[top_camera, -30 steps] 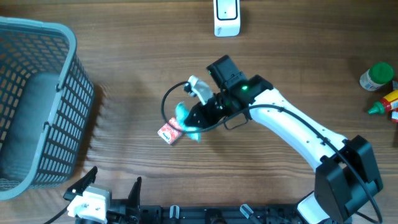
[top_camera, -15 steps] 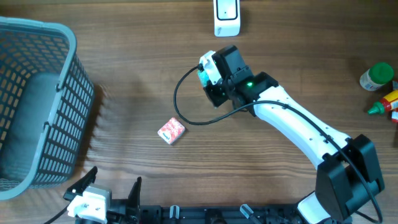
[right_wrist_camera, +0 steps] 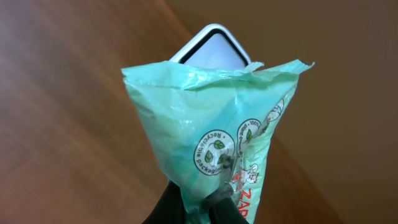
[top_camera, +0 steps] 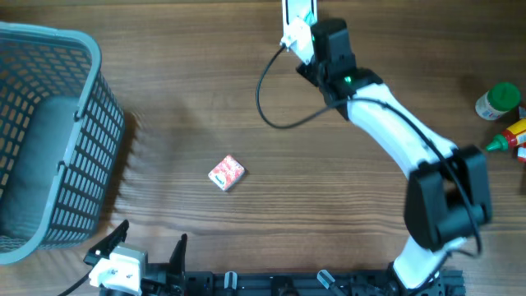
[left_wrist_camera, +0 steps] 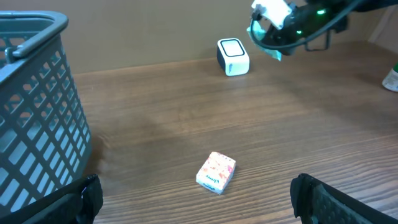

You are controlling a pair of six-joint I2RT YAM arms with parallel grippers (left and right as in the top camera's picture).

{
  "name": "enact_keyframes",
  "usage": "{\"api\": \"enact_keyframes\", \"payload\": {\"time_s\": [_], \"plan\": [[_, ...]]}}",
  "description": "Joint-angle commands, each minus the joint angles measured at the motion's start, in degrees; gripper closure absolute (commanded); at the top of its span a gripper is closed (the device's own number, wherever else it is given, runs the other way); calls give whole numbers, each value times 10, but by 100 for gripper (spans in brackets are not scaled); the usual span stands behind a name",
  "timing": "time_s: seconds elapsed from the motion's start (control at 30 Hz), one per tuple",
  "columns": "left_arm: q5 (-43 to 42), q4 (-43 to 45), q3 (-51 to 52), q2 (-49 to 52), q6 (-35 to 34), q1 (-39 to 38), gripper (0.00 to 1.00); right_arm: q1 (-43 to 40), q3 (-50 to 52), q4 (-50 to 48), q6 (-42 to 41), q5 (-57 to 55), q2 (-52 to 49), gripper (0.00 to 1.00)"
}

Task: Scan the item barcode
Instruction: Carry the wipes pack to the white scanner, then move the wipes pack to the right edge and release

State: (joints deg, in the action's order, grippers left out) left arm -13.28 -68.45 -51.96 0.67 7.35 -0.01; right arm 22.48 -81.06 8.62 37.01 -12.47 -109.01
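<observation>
The right gripper (right_wrist_camera: 200, 208) is gripping one end of a green plastic packet (right_wrist_camera: 217, 143) with closed jaws and is holding it just over the white scanner (right_wrist_camera: 210, 48) at the far edge of the desk (top_camera: 164, 99). The left gripper (top_camera: 149, 238) is waiting at the near edge, jaws wide open and empty. A small red-and-white box (top_camera: 227, 173) is lying near the middle, well apart from the basket (top_camera: 90, 164).
</observation>
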Motion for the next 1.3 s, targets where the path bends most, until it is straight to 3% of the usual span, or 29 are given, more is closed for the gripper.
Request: {"api": "enact_keyframes", "payload": {"time_s": [0.0, 0.1, 0.2, 0.3, 0.67, 0.87, 1.03, 1.27], "plan": [[1, 2, 0, -4, -3, -3, 0, -11, -127, -2, 77, -26, -108, 96], [1, 2, 0, -4, -3, -3, 0, -15, -271, 5, 142, -83, -231, 96], [1, 2, 0, -4, -3, -3, 0, -23, -329, -5, 210, -140, -292, 95], [1, 2, 0, -4, -3, -3, 0, -26, -329, -14, 259, -165, -307, 96], [1, 2, 0, -4, -3, -3, 0, -33, -330, -22, 239, -216, -301, 96], [1, 2, 0, -4, -3, -3, 0, -95, -330, 23, 169, -252, -276, 96], [1, 2, 0, -4, -3, -3, 0, -200, -329, 127, 29, -250, -276, 96], [1, 2, 0, -4, -3, -3, 0, -355, -328, 232, -195, -67, -276, 96]]}}
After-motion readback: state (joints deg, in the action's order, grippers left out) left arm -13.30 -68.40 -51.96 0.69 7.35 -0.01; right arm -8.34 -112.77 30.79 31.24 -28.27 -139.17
